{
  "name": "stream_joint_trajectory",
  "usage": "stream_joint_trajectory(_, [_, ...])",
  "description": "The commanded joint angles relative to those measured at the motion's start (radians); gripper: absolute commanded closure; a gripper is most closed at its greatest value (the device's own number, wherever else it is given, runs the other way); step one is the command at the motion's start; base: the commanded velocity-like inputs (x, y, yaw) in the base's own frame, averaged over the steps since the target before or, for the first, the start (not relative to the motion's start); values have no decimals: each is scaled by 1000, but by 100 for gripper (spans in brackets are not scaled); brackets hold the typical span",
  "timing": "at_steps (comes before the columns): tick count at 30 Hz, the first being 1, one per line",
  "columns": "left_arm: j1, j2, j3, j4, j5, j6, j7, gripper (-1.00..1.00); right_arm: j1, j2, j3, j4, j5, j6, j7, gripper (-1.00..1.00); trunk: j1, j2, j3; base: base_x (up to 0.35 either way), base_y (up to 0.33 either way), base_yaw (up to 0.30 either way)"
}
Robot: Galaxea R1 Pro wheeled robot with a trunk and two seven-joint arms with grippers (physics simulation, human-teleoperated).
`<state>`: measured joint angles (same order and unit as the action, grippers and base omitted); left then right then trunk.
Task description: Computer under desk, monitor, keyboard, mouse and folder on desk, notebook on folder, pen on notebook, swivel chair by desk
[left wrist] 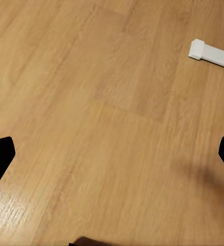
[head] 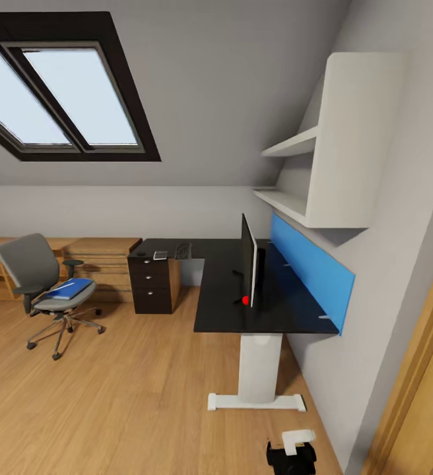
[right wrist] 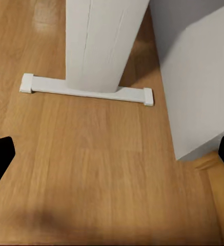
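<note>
The black L-shaped desk (head: 220,310) stands against the right wall on a white pedestal leg (head: 259,366). The monitor (head: 249,260) stands on it, seen edge-on, with a red dot at its lower corner. On the desk's far wing lie the keyboard (head: 183,251) and a small grey notebook (head: 160,254). The grey swivel chair (head: 35,270) stands apart to the left with the blue folder (head: 70,288) on its seat. The computer is the black box behind the monitor, the mouse a small dark shape on the far wing, and a thin pen-like thing lies on the folder. My left gripper (left wrist: 112,159) hangs open over bare floor. My right gripper (right wrist: 112,156) is open above the floor near the pedestal's foot (right wrist: 86,89).
Black drawers (head: 152,284) sit under the desk's far wing, low wooden shelving (head: 104,257) behind them. A blue panel (head: 309,264) and white wall shelves (head: 296,198) hang above the desk. A grey wall (right wrist: 199,77) and wooden door frame (head: 414,396) close the right side.
</note>
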<state>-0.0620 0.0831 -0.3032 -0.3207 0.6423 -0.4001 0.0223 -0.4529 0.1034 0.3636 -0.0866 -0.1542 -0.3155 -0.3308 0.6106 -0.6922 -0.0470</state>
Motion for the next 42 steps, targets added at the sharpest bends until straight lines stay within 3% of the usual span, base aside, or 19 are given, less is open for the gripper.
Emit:
stream_joint_trajectory(1, [-1, 1, -8, 0, 9, -4, 2, -100, -1, -1, 10, 18, -11, -26, 7, -100, 0, -2, -2, -15, 9, 0])
stream_joint_trajectory(6, [-1, 1, -5, 0, 11, -3, 2, -100, 2, -4, 9, 86, -15, -145, 91, -100, -15, 26, 11, -8, 4, 0])
stream_joint_trajectory(13, [-1, 0, 12, 20, 11, -2, 2, -100, 11, -11, 9, 108, -16, -193, 163, -100, -42, 75, 33, -1, 1, 0])
stream_joint_trajectory(20, [-1, 2, 21, 33, 9, 7, 3, -100, 12, -31, 11, 110, -23, -200, 174, -100, -69, 124, 55, 0, 0, 0])
stream_joint_trajectory(32, [-1, 0, 22, 18, 2, 13, 10, -100, 13, -19, 10, 108, -40, -226, 176, -100, -115, 208, 87, 0, 0, 0])
stream_joint_trajectory(42, [-1, -5, 21, -52, 2, 13, 10, -100, 13, -20, -4, 108, -134, -230, 176, -100, -153, 278, 105, 0, 0, -81])
